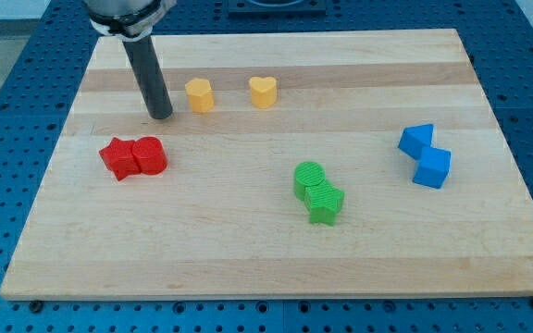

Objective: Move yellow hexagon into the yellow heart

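Note:
The yellow hexagon (199,93) lies near the view's top, left of centre. The yellow heart (263,92) lies to its right with a gap of about one block width between them. My tip (161,116) rests on the board just left of the yellow hexagon and slightly lower, a short gap away. The dark rod rises from it to the view's top left.
A red star (116,157) and a red cylinder (150,155) touch just below my tip. A green cylinder (310,177) and a green star (325,203) sit at centre right. Two blue blocks (425,154) lie at the right. The wooden board (266,268) ends at blue perforated table.

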Action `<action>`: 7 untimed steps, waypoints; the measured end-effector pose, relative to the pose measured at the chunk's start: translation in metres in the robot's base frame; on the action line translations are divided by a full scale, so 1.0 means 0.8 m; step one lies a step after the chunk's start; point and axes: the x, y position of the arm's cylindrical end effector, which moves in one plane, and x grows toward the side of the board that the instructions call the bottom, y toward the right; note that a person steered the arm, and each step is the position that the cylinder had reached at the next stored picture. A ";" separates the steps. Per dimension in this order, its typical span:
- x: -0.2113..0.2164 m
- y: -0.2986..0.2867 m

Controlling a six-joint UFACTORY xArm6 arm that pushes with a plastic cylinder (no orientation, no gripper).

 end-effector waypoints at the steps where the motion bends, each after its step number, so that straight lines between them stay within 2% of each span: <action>1: -0.002 0.037; 3: -0.002 0.091; 5: -0.002 0.036; 6: -0.058 0.034; 7: -0.067 0.038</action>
